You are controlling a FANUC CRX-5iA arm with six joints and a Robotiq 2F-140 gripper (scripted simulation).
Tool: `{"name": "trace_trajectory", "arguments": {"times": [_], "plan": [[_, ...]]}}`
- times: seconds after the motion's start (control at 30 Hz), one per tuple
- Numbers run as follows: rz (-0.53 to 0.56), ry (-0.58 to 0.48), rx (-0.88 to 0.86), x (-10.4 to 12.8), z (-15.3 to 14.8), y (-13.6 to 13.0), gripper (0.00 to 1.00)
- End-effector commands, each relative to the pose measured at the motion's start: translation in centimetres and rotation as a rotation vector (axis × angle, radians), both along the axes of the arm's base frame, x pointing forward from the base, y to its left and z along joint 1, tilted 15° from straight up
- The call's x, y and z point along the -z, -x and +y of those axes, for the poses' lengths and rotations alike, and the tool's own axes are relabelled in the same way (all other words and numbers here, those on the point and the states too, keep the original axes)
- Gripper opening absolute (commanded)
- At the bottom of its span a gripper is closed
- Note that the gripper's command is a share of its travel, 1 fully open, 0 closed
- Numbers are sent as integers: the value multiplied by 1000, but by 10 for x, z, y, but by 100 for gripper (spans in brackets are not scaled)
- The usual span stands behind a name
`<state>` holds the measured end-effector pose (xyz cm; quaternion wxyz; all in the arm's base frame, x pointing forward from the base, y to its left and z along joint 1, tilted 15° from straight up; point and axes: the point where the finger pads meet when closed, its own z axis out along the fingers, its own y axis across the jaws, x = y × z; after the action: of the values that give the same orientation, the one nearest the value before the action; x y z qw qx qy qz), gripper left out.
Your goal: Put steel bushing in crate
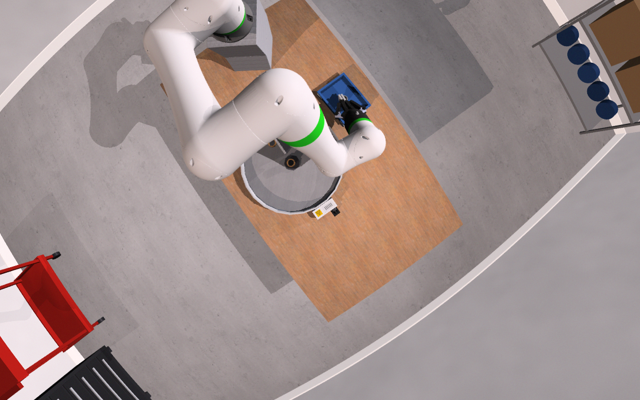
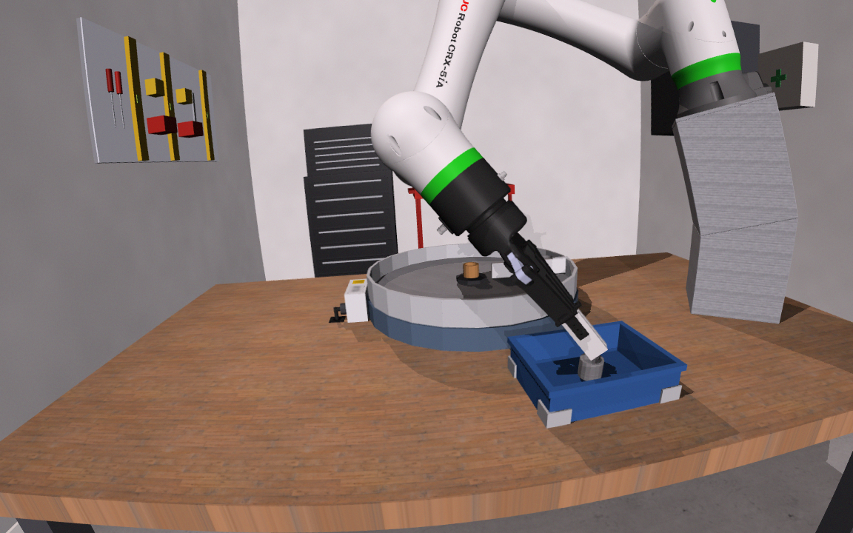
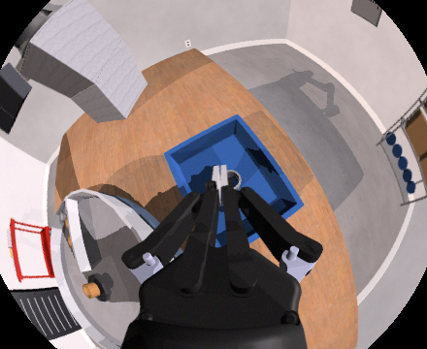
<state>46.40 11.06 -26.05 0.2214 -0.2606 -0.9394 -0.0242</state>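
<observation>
Lower right of centre, my gripper stood pinched almost shut on the rim of the steel bushing inside the blue crate; lifting unopened, I judged, would haul it out.

the crate stands near the right front part of the table, its four walls closing in the gripper, whose fingers are pinched on the wall of the steel bushing on the crate floor. straight up, the way is open. just behind the crate the turning table raises a rim, and a brown bushing stands at its middle. at the back right corner the grey pedestal blocks passage. toward the left and front edges nothing stands on the wood.
</observation>
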Motion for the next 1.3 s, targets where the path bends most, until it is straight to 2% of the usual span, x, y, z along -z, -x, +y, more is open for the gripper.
{"name": "trace_trajectory", "arguments": {"times": [0.0, 1.27], "plan": [[0, 0, 0, 0, 0, 0, 0], [0, 0, 0, 6, -1, -1, 0]]}}
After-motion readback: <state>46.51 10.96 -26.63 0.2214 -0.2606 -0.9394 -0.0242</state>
